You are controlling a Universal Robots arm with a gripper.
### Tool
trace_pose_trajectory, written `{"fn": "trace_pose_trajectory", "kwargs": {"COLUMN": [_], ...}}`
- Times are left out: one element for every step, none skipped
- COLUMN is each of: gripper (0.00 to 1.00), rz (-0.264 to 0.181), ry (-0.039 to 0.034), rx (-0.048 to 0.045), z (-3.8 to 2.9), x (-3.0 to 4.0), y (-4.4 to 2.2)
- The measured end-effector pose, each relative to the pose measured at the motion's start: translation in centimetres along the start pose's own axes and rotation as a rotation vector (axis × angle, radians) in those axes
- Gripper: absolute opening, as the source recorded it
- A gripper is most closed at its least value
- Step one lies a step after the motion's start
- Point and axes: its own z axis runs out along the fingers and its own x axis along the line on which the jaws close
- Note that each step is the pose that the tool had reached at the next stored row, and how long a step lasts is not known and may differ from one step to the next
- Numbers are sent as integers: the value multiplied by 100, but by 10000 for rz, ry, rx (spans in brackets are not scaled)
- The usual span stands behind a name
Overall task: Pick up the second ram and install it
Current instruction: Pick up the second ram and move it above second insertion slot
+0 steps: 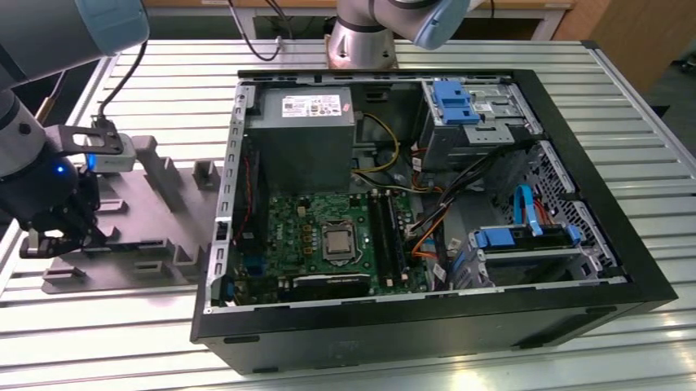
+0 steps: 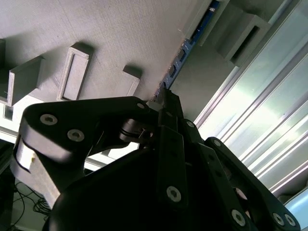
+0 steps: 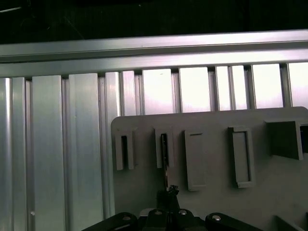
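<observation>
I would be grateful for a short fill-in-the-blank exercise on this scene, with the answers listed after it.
1. The gripper is on the exterior view's ____ of the computer case.
2. It is shut on the second ram, which stands on its ____.
3. The fixture plate under it is ____ in colour.
Missing words: left; edge; grey.

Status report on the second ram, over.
Gripper shut on second ram at its end. Ram on edge in grey fixture plate slot. No obstruction seen.
</observation>
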Motion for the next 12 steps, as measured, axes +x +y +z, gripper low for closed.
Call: {"fn": "trace_pose_trajectory", "kwargs": {"gripper": [11, 16, 16, 23, 23, 30, 30, 30, 30, 30, 30, 30], "rz": [1, 0, 0, 0, 0, 0, 0, -2, -34, -119, -227, -315], "ry": [0, -1, -1, -1, -1, -1, -1, -1, 0, 4, 9, 12], "rx": [0, 0, 0, 0, 0, 0, 0, 0, -1, -2, -2, -3], "z": [0, 0, 0, 0, 0, 0, 0, 0, 1, 3, 6, 9], "x": [0, 0, 0, 0, 0, 0, 0, 0, 0, 0, 0, 0], "y": [0, 0, 0, 0, 0, 0, 0, 0, 0, 0, 0, -1]}}
